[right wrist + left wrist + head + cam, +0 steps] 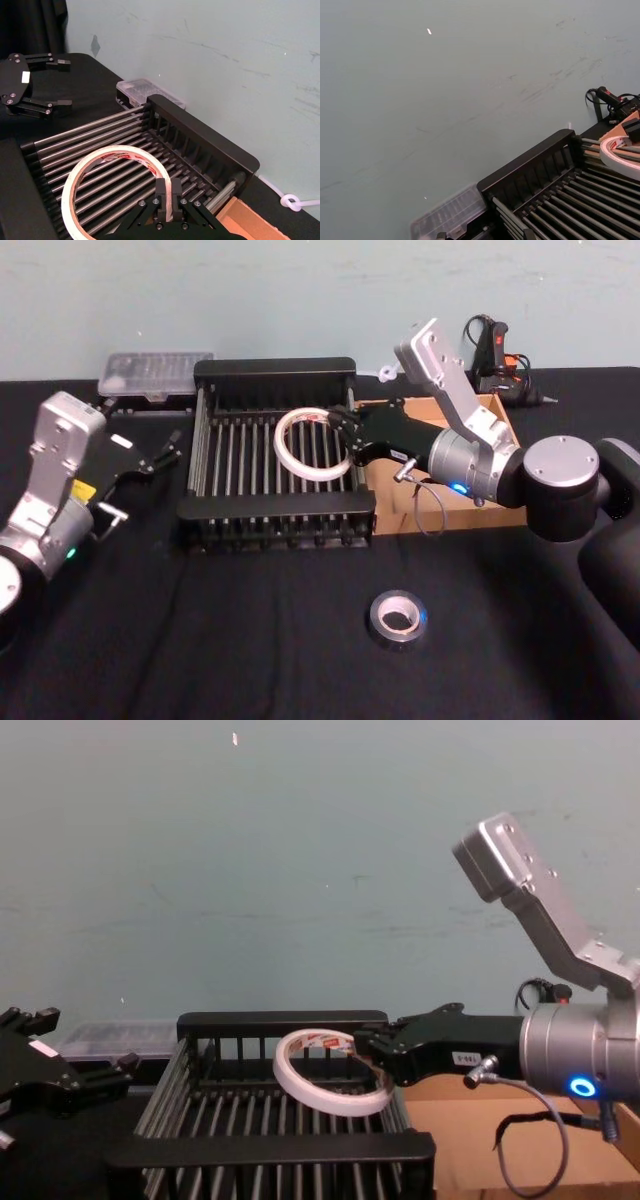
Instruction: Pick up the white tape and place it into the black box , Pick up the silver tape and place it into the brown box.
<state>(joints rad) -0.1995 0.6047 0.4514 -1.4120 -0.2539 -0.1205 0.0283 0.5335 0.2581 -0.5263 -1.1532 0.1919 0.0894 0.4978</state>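
Observation:
My right gripper (346, 437) is shut on the rim of the white tape (281, 445), holding it tilted a little above the barred floor of the black box (275, 368). The right wrist view shows the fingers pinching the white tape (117, 151) over the black box (200, 135). In the chest view the white tape (325, 1098) hangs inside the black box (280, 1020). The silver tape (397, 618) lies flat on the black table in front, right of centre. The brown box (480, 515) stands right of the black box, under my right arm. My left gripper (160, 455) rests open at the left.
A clear plastic case (155, 375) lies behind the black box's left corner. A black handheld tool (497, 355) with a cord sits at the back right. A loose cable (430, 510) hangs from my right wrist over the brown box's front wall.

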